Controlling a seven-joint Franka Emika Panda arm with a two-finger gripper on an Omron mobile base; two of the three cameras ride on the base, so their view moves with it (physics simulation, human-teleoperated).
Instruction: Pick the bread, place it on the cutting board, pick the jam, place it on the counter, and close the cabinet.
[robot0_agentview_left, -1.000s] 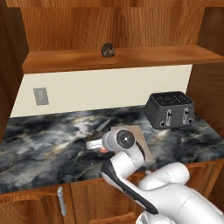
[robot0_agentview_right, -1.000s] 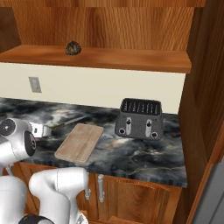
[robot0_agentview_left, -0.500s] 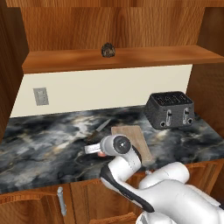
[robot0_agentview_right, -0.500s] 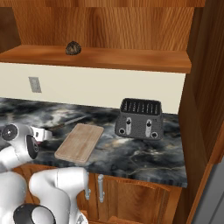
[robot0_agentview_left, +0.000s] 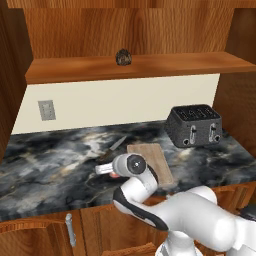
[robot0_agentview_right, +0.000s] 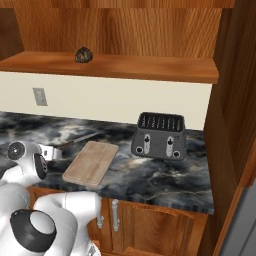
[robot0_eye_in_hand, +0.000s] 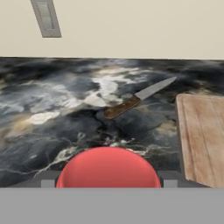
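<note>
A dark marble counter (robot0_agentview_left: 45, 165) is seen carrying a cutting board (robot0_agentview_left: 152, 160), a knife (robot0_eye_in_hand: 138, 98) and a toaster (robot0_agentview_left: 195, 125). The bread (robot0_agentview_left: 123, 57) is set on the cabinet shelf (robot0_agentview_left: 175, 64).

Light is even, soft and bright in all 3 views, rendered with no glare. A dim shadow lies under the shelf (robot0_agentview_left: 150, 67) and beside the toaster (robot0_agentview_right: 158, 136). The counter (robot0_eye_in_hand: 52, 113) is sharp and shows no edge distortion. Textures look slightly coarse.
</note>
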